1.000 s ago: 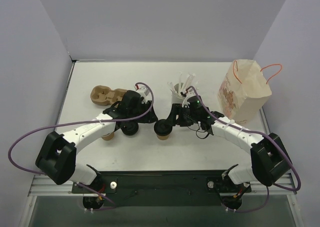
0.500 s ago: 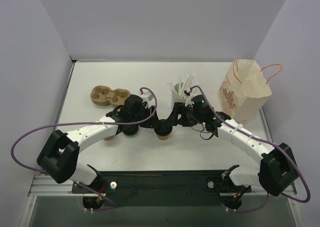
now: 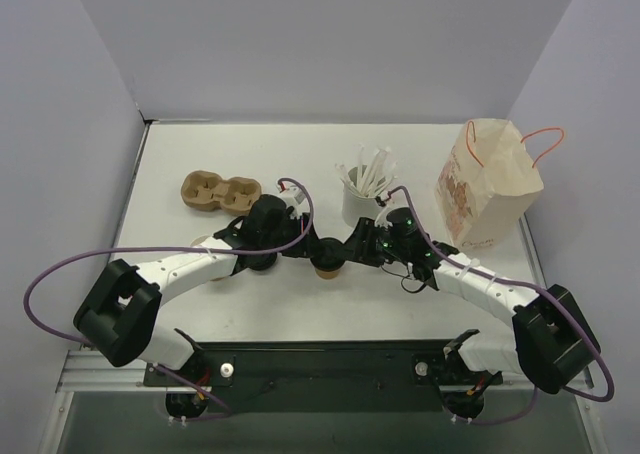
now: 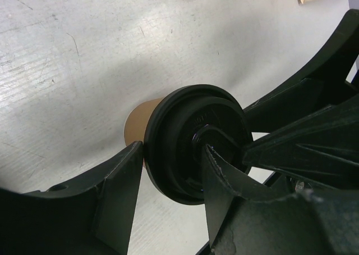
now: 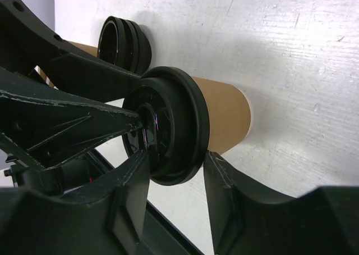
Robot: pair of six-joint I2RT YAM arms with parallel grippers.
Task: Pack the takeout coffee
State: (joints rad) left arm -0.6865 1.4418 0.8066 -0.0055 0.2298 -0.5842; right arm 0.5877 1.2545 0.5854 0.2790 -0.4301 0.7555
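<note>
The takeout coffee, a small brown paper cup with a black lid, stands upright mid-table between both grippers. My left gripper reaches it from the left. One of its fingers rests against the lid's outer rim and the other lies on the lid's top. My right gripper comes from the right. One of its fingers is on the lid's top and the other sits under the rim against the cup's side. Both are shut on the lidded cup. The paper bag stands open at the far right.
A stack of black lids sits just left of the coffee, under my left arm. A white cup of stirrers stands behind the coffee. A brown pulp cup carrier lies at the back left.
My left gripper has shifted only slightly on the cup's lid. My right gripper has slid closer and narrowed its jaws on the lid's rim. The cup stays where it was.
</note>
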